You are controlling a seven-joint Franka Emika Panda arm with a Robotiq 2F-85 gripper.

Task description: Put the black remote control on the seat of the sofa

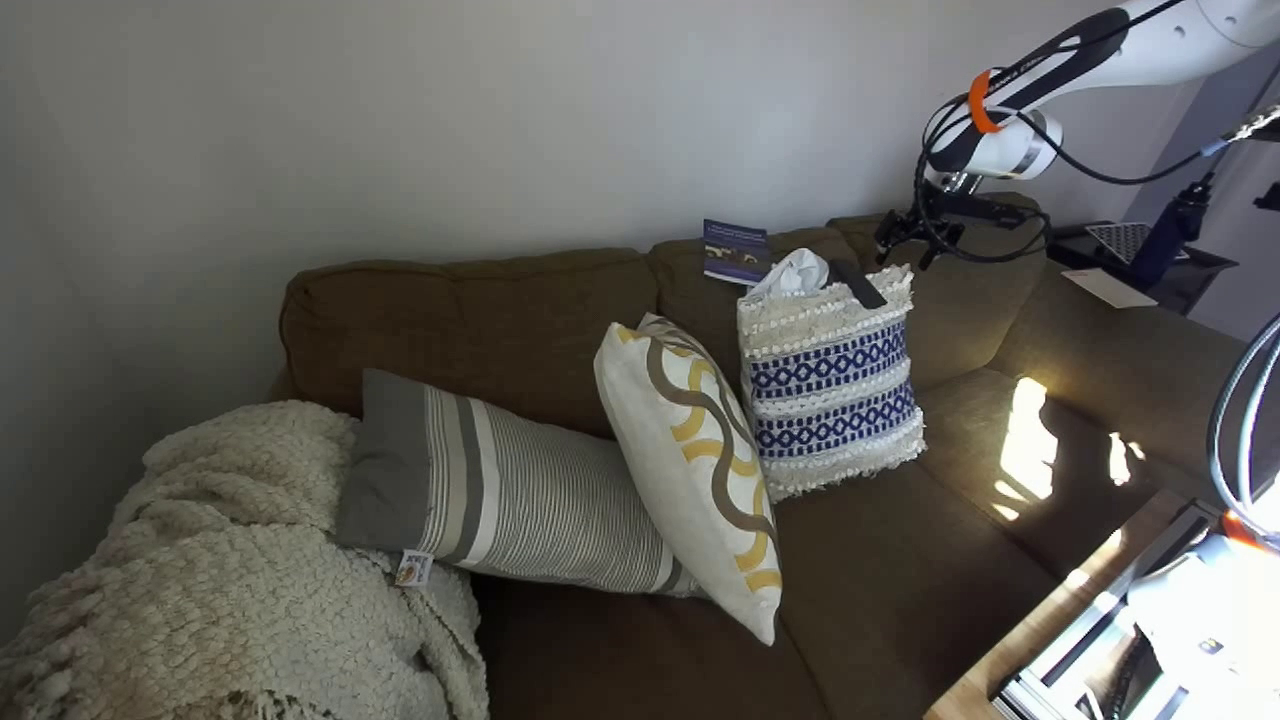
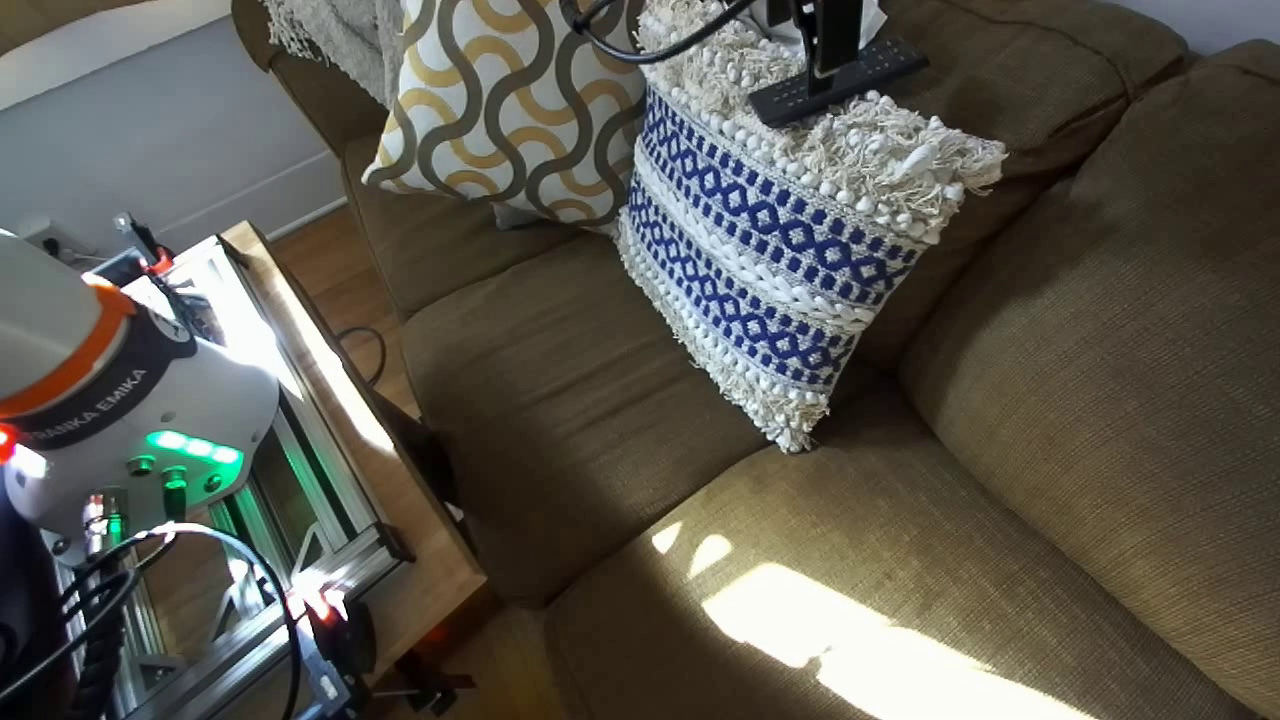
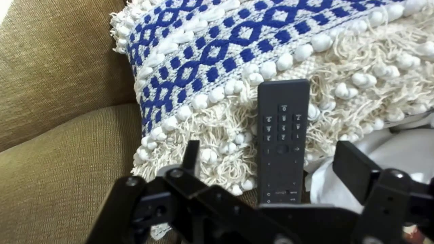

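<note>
Here, left to right, one sofa (image 1: pixel 885 565) holds one fluffy blanket (image 1: pixel 230 550), one stripy pillow (image 1: pixel 545 495), one wavy pillow (image 1: pixel 690 470), one booklet (image 1: pixel 735 252) and one blue-and-white pillow (image 1: pixel 835 385). One thin black remote (image 3: pixel 283 144) with number buttons (image 3: pixel 284 127) lies on that pillow's shaggy top; one gripper (image 1: pixel 905 257), spread wide, is above it.

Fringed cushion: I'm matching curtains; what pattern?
Blue diamond bands on a pale cushion, clearest in an exterior view.

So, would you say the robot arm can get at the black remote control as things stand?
Probably yes: in the wrist view the open gripper frames the black remote control, and nothing visible lies on top.
</note>
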